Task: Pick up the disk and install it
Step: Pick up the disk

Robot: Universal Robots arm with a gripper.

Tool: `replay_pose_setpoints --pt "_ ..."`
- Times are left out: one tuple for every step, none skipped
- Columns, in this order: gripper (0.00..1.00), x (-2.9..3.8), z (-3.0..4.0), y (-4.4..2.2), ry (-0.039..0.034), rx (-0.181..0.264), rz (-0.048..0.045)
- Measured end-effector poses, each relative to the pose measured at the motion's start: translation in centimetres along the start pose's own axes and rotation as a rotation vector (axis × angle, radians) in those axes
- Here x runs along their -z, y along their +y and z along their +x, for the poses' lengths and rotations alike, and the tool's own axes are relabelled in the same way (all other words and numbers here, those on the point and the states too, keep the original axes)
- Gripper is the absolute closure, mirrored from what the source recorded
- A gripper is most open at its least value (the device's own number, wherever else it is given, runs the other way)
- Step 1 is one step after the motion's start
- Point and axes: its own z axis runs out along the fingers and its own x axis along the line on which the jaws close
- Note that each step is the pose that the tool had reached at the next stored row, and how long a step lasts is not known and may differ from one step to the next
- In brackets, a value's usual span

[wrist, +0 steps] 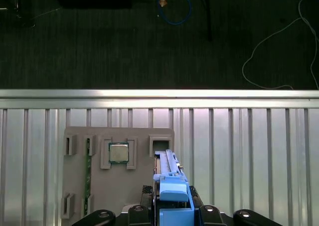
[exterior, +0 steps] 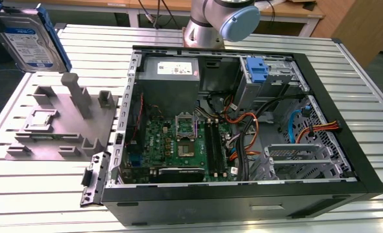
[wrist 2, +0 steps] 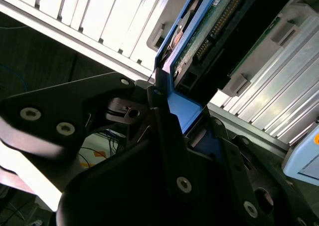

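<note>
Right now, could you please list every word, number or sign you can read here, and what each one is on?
Nothing can be read with confidence.
White-and-blue label on the disk: print too small to read.
White label on the power-supply box: print too small to read.
Top of the processor chip: markings too small to read.

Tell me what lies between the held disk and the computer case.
In the exterior view, bare table slats lie between the disk and the case; lower in the picture, a grey holder with posts stands beside the case.
</note>
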Motion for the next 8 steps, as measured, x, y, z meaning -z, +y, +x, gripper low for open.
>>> replay_pose_setpoints --pt "0.63 0.04 0.0 0.0 0.0 0.0 0.0001" --pt "0.63 0.07 0.0 0.0 0.0 0.0 0.0001" --pt "0.63 0.1 -0.01 0.0 0.0 0.0 0.0001" --pt "0.63 0.13 -0.01 0.0 -0.0001 0.0 0.0001" --pt "0.63 0.16 -0.01 0.0 0.0 0.0 0.0" --pt "0.63 0.19 -0.01 0.01 0.0 0.0 0.0001" --pt "0.63 0.23 -0.01 0.01 -0.0001 0.0 0.0001" --pt "0.63 0.28 -0.01 0.01 0.0 0.0 0.0001"
